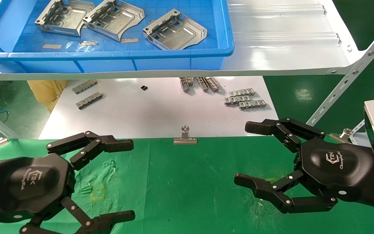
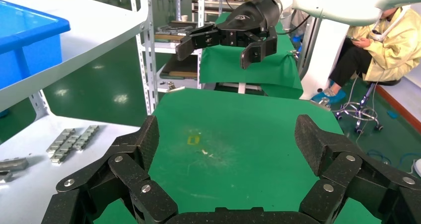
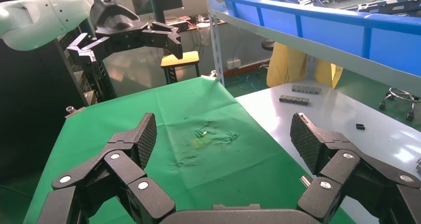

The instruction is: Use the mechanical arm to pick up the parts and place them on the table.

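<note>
1. Both claws hover above the green desk [image 1: 187, 182] with their fingers spread wide and nothing between them: the left claw [image 1: 127, 178] sits low at the robot's left, the right claw [image 1: 250, 154] at its right, palm logo facing up.
2. From the left wrist view, the left claw [image 2: 226, 134] frames bare green cloth between its two black linkage fingers [image 2: 141, 144], and the right claw [image 2: 218, 47] shows farther off, also released.
3. From the right wrist view, the right claw [image 3: 223, 134] is likewise spread over the cloth, with the left claw [image 3: 129, 40] opposite it across the desk.
4. Three silver sheet-metal parts lie in the blue bin [image 1: 206, 52] on the glossy white shelf [image 1: 287, 42], above and beyond the desk: a left part [image 1: 64, 17], a middle part [image 1: 114, 19] overlapping its edge, and a right part [image 1: 175, 32] lying apart from the other two.
5. None of the parts is on the desk, and neither claw is near the bin.
6. Under the shelf, a white sheet [image 1: 148, 110] carries small silver linked strips [image 1: 245, 98] in several groups and a small black piece [image 1: 144, 87].
7. One silver binder clip [image 1: 185, 137] sits at the seam where the white sheet meets the green cloth, between the two claws.
8. Faint yellow marks [image 1: 96, 191] show on the wrinkled cloth near the left claw.
</note>
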